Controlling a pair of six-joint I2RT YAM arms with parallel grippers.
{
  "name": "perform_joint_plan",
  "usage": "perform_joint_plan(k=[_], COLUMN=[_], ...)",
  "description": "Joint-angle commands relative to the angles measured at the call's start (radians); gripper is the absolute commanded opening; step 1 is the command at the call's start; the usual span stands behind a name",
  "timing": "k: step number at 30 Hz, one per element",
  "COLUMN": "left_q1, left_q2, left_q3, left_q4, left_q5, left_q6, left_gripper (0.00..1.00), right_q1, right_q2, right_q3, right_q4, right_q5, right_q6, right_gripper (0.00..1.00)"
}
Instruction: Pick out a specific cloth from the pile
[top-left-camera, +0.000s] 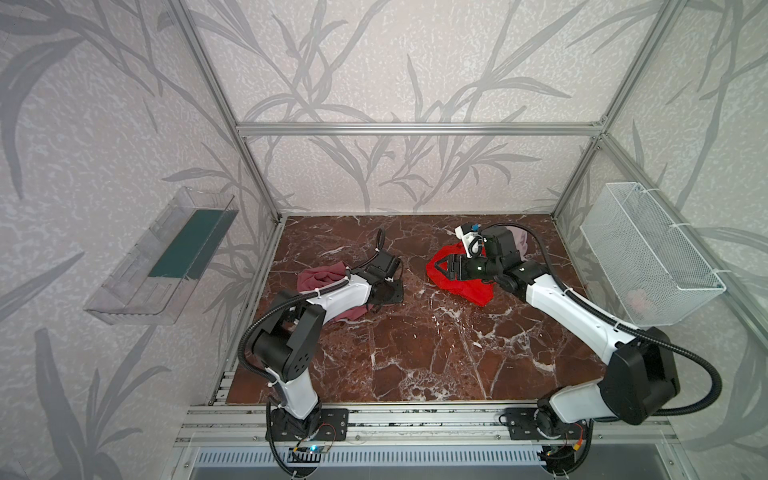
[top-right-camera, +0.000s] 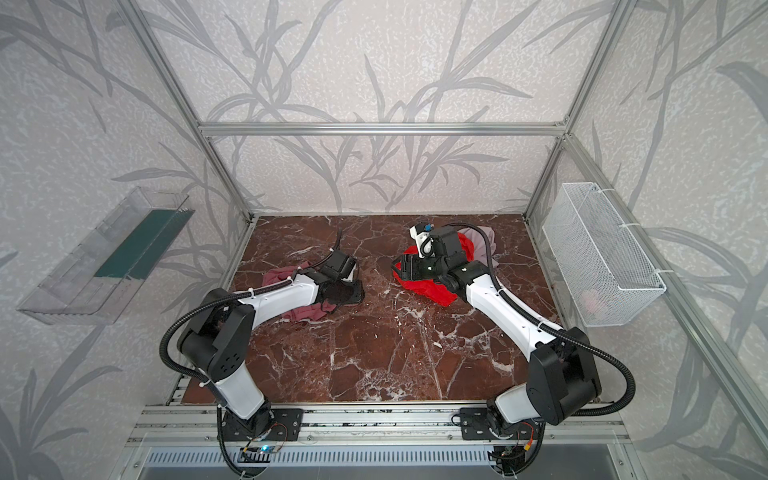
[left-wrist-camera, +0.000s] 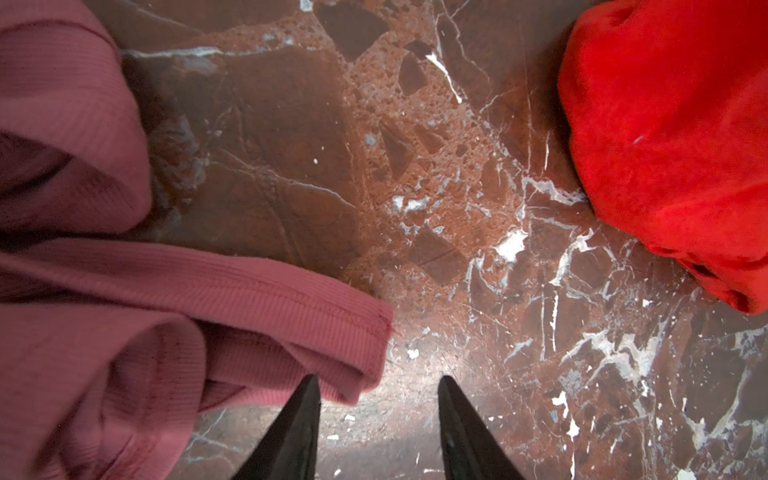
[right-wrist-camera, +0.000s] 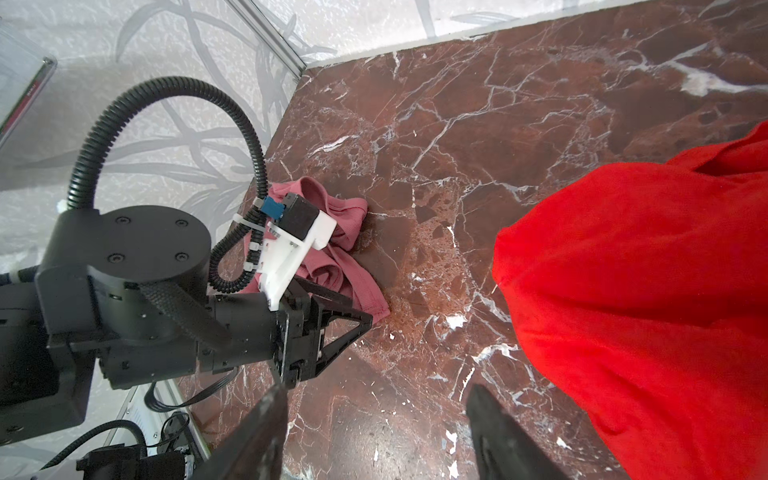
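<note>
The cloth (top-left-camera: 314, 279) lies left on the counter (top-left-camera: 415, 353), well apart from the pile (top-left-camera: 467, 291) at far right. Your left end effector (left-wrist-camera: 377, 378), jaws part-open and empty, sits just right of its hemmed edge; its long axis seemingly runs near-to-far under that arm. Your right end effector (right-wrist-camera: 376, 388), open and empty, hangs by the pile; the left arm is nearer.

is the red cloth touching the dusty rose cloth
No, in the left wrist view a wide stretch of bare marble table lies between the dusty rose cloth and the red cloth.
</note>
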Motion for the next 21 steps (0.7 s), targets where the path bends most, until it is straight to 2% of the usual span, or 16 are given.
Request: perform_joint_plan(k=[1,12,17,21], left_q1=[-0.004,-0.004,-0.004,-0.004], left_q2=[0.016,0.086,0.1,0.109], left_q3=[-0.016,0.006,0.013,0.02], left_q4=[0.032,0.079,0.099,0.107], left_q5=[-0.026,-0.034,-0.033,-0.031], left_q6=[-0.03,-0.046,-0.05,-0.05], left_gripper=[0.45,0.42,0.35,0.22], right_q1=[-0.009,-0.03,-0.041,-0.047], right_q2=[-0.025,-0.036,-0.04,-0.044], right_q3=[-0.007,-0.017,-0.023,-0.025], right_q4=[-0.004,-0.003,-0.003,0.002], right_q5=[-0.015,-0.031,-0.032,-0.038], right_q6=[-0.011,-0.006,-0.002,0.004], right_gripper=[0.68,0.68,0.68,0.68])
